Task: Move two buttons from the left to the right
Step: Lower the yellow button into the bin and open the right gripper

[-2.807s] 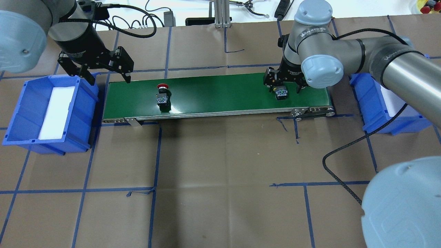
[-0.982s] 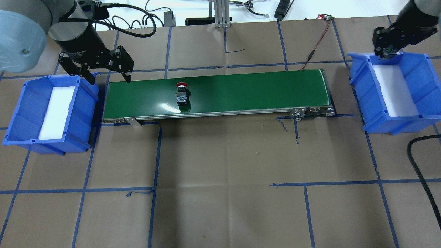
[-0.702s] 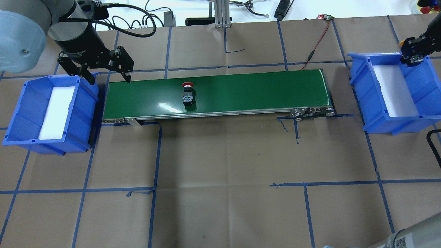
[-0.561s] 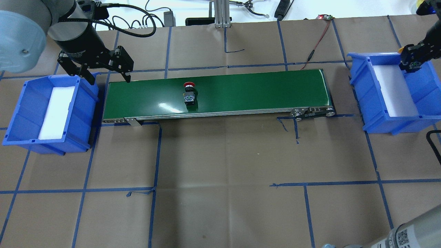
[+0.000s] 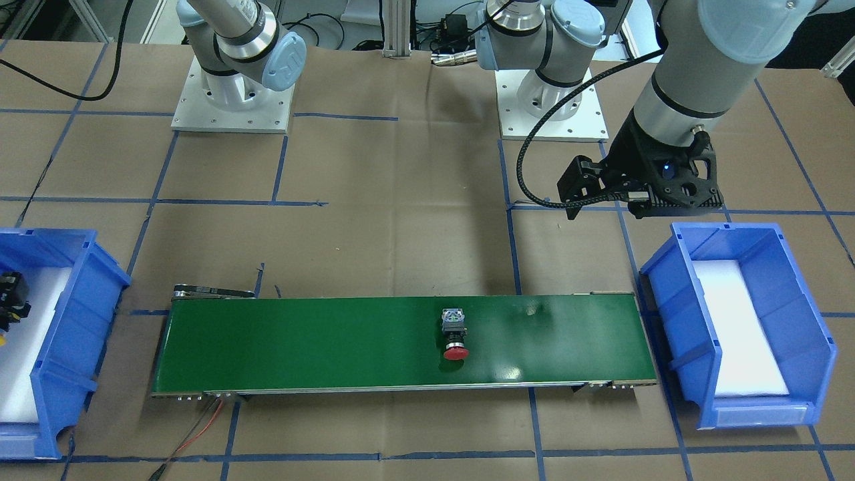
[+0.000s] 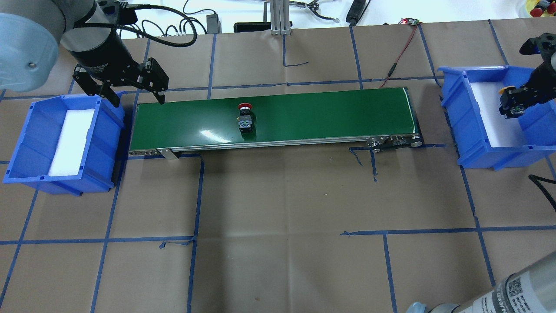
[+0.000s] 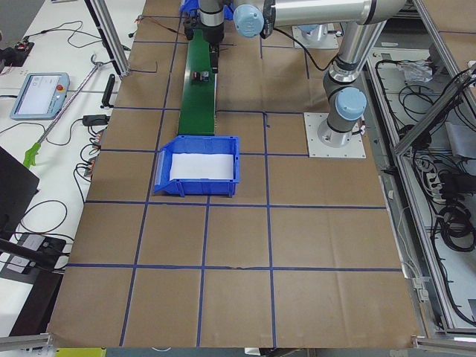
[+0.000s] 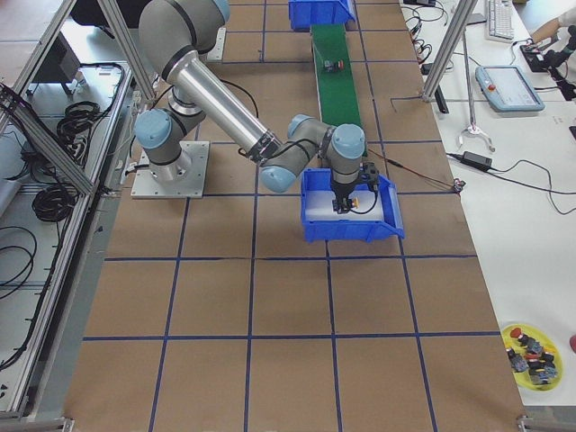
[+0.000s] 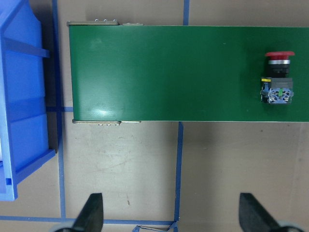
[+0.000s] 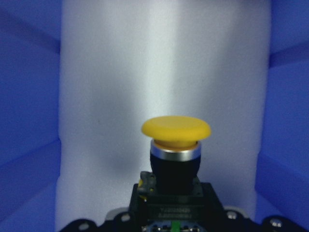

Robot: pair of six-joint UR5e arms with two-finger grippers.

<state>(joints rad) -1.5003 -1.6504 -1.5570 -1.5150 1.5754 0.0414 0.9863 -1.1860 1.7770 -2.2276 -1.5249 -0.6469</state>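
Right claw [image 6: 514,103] is inside the right blue bin [image 6: 454,108], over its white foam liner [image 10: 164,63]. It is clamped on the yellow btn [image 10: 176,129], cap out front and black body back between the fingers. The wrist view shows little of the fingers, and I can't tell if the btn touches the foam or hangs just above it. Bin walls rise on both sides of the claw. The wall nearest the belt stands between the claw and the belt end.

Red btn [image 6: 246,117] lies on its side on the green conveyor belt [image 6: 330,111], a bit left of mid-belt. Its cap points away from the robot, grey-black body toward it. It is well apart from both claws.

Left claw [image 6: 138,101] hangs wide open above the belt's left end, beside the left blue bin [image 6: 26,148]. Its fingertips [image 9: 92,212] show far apart at the bottom of the wrist view, w/ the red btn near that frame's right edge. Left bin has a white foam pad [image 6: 71,141].

Around:
- Tabletop [image 6: 282,195] is brown paper w/ a blue tape grid.
- A red wire [image 6: 397,56] runs off the belt's far right corner.
- On the side bench sit a yellow dish of spare btns [image 8: 531,355] and a teach pendant [image 8: 508,87].
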